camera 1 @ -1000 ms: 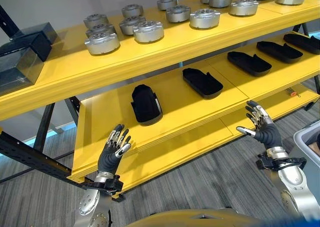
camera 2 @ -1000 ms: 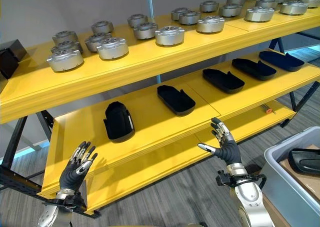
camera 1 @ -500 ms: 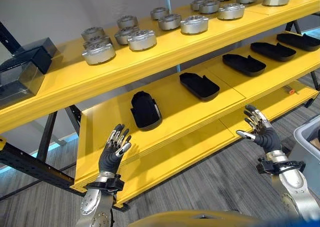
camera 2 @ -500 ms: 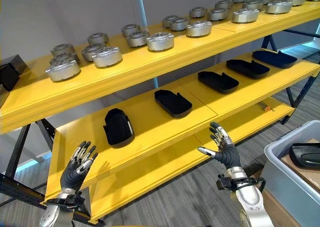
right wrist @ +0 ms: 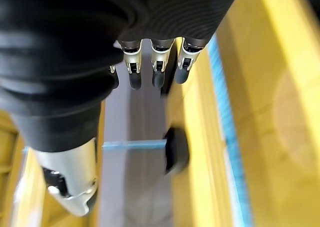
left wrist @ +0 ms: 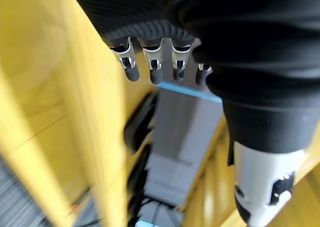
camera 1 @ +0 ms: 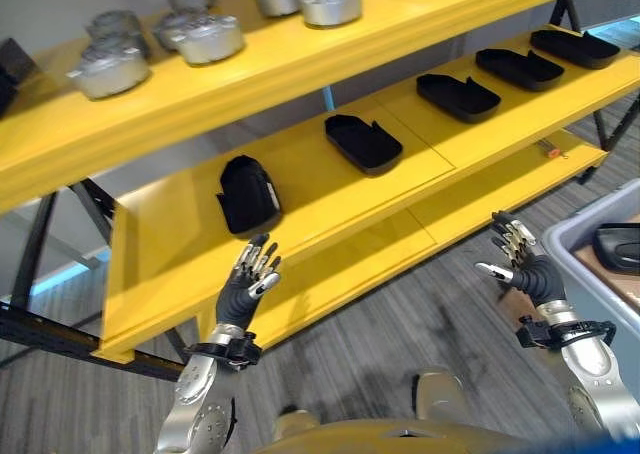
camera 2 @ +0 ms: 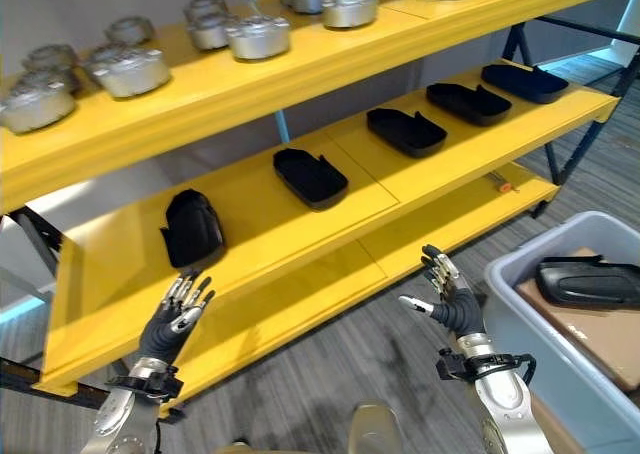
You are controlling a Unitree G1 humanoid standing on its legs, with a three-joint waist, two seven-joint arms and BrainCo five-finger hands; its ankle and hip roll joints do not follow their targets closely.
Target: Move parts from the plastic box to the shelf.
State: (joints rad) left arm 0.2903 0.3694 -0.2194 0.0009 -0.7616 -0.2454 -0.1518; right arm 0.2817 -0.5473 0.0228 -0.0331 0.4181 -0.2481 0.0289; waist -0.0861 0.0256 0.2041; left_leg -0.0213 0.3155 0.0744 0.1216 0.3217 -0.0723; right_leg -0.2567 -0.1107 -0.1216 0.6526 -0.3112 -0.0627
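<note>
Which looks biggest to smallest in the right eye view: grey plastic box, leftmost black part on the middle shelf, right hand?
1. Grey plastic box, though the frame edge cuts it off.
2. Leftmost black part.
3. Right hand, open and empty.

The last two look close, and the hand is nearer the camera, so their order is unsure.

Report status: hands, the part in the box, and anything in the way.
Left hand open, empty, near the shelf. Right hand open, empty, beside the plastic box. Black part lies in the box, untouched. Nothing between right hand and box.
</note>
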